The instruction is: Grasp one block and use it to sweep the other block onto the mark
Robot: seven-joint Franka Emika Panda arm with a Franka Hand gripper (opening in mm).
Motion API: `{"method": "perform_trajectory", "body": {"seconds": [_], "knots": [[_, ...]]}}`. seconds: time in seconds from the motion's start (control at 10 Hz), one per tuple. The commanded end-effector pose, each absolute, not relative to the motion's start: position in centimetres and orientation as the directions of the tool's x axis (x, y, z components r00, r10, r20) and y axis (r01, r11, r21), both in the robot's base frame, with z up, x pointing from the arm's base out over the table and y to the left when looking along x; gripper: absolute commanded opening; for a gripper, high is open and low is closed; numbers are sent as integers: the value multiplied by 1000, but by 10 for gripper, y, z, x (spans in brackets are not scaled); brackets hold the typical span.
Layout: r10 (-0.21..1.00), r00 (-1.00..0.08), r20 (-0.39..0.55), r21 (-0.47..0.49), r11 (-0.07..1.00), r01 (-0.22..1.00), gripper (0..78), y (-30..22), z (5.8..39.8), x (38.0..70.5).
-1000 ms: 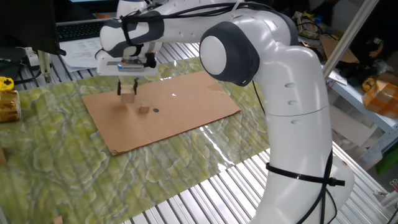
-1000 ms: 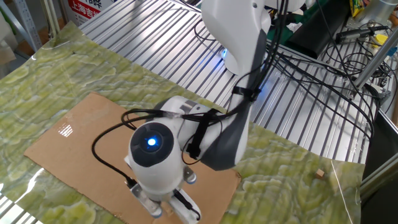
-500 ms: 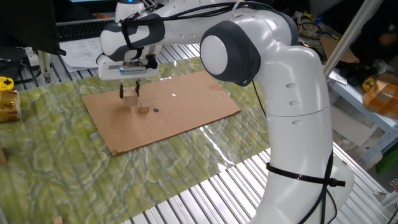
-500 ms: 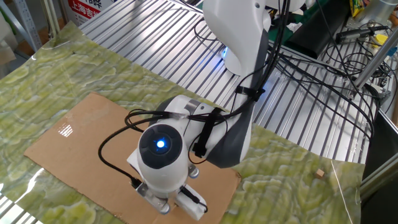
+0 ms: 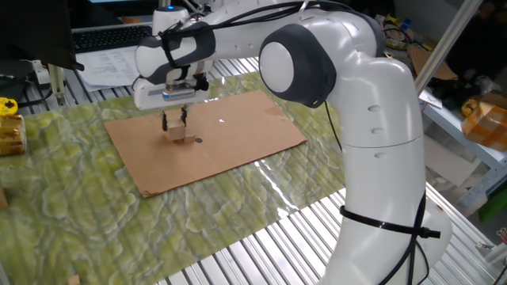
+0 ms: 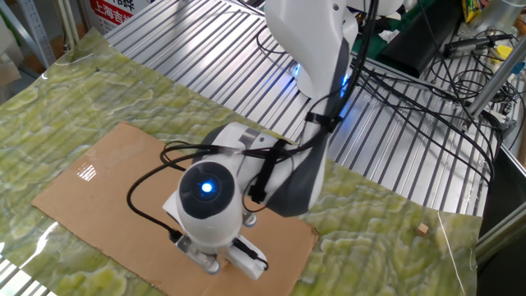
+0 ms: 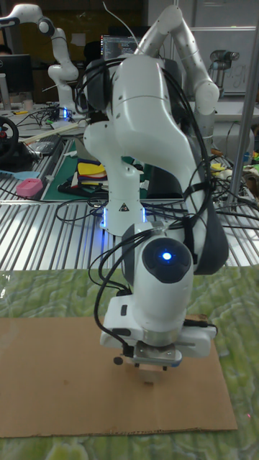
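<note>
One pale cube (image 5: 177, 133) on the cardboard (image 5: 238, 134), pinched in the gripper (image 5: 175, 121); one dark mark (image 5: 198, 141) just at its 3 o'clock. Small brown block in view. Arm reaches over, wrist pointing down.

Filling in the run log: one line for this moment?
gripper: shut on pale cube | small brown block: in view | mark: uncovered | phase: sweeping
</note>
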State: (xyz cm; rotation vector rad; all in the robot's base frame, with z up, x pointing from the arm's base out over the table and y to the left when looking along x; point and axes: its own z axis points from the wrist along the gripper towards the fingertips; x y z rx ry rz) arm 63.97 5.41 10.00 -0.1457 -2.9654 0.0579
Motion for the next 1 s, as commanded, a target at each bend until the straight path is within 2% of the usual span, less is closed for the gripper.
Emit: {"method": "perform_trajectory", "body": {"seconds": [0.1,0.3,0.5,0.6,1.0], "knots": [[107,-978,176,-45,994,101,11,47,98,638],[110,-978,177,-12,994,110,11,60,101,640],[52,-980,190,-13,999,50,11,78,105,636],[4,-982,190,-13,1000,1,11,75,103,631],[-33,-982,187,-6,999,-35,11,55,99,630]]}}
